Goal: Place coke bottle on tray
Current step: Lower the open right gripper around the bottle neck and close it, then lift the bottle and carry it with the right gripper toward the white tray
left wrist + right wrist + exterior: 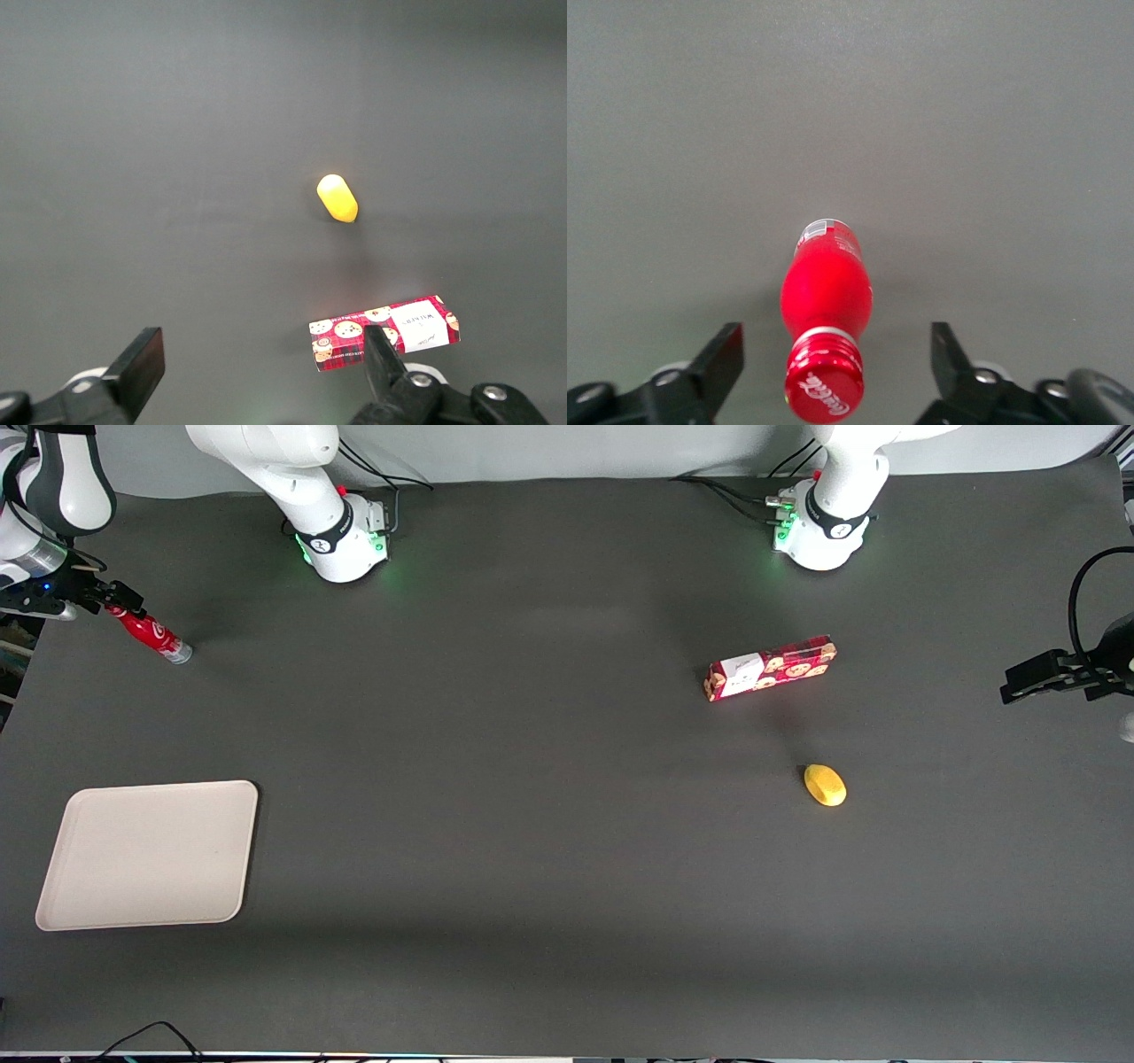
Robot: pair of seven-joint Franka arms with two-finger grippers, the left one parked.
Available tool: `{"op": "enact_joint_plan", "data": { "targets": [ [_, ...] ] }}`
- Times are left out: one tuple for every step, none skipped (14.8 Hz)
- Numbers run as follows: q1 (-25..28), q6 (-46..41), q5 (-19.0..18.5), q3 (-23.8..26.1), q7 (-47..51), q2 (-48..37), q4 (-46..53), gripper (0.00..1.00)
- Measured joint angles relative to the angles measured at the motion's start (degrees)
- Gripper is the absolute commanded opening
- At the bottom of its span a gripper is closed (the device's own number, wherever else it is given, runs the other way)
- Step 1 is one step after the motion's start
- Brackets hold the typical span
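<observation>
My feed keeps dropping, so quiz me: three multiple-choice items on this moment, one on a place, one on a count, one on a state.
1. Where is the tray relative to the bottle?
A. nearer the front camera
B. farther from the front camera
C. under the bottle

2. How many things lie toward the parked arm's end of the table?
A. none
B. two
C. four

3. How do the fingers of the gripper stand?
A. shut on the bottle
B. shut on the box
C. open, either side of the cap

Answers:
1 A: the front view shows the tray closer to the camera, bare, the bottle off it.
2 B: only the box and the yellow fruit lie there.
3 C: the right wrist view shows gaps between both fingers and the cap.
</observation>
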Motion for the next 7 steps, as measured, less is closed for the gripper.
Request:
{"op": "enact_joint_plan", "data": {
  "targets": [
    [0.0, 0.0, 0.0, 0.0, 0.0, 0.1, 0.0, 0.33],
    [0.0, 0.0, 0.0, 0.0, 0.0, 0.1, 0.0, 0.24],
    [0.0, 0.0, 0.0, 0.0, 0.0, 0.1, 0.0, 0.17],
    [0.0, 0.0, 0.0, 0.0, 0.0, 0.2, 0.0, 0.14],
    [0.0, 0.0, 0.0, 0.0, 0.0, 0.2, 0.0, 0.06],
    [0.1, 0.0, 0.0, 0.0, 0.0, 0.1, 0.0, 0.00],
    [0.1, 0.0, 0.0, 0.0, 0.0, 0.1, 0.0, 0.00]
  ]
}}
